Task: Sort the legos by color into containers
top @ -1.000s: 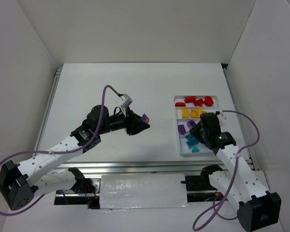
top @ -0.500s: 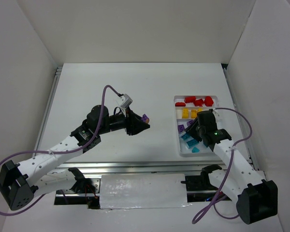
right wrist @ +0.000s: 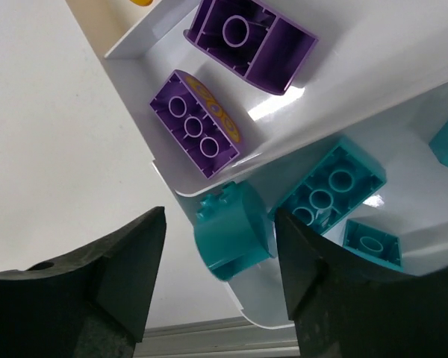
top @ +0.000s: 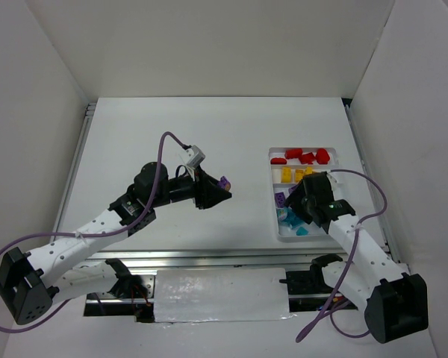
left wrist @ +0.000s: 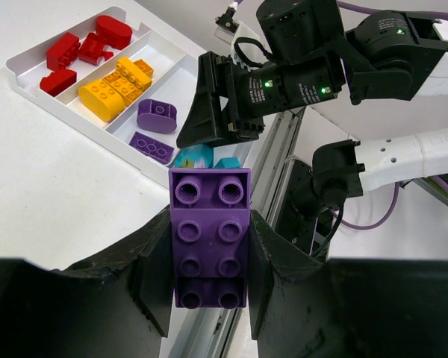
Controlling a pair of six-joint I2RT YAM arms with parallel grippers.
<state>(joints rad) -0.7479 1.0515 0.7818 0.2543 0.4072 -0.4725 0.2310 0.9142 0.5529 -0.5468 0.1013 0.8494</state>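
My left gripper is shut on a purple brick and holds it above the table, left of the white tray. In the left wrist view the purple brick sits studs-up between the fingers. The tray holds red, yellow, purple and teal bricks in separate compartments. My right gripper is opening over the tray's near left corner. In the right wrist view a rounded teal brick is at that corner, between the opening fingers, just being let go.
The right wrist view shows two purple bricks beyond a divider wall, and further teal bricks. The metal rail runs along the table's near edge. White walls enclose the table on three sides.
My right gripper has moved a little left and lower over the tray's near left corner. The left arm and its purple brick have not moved.
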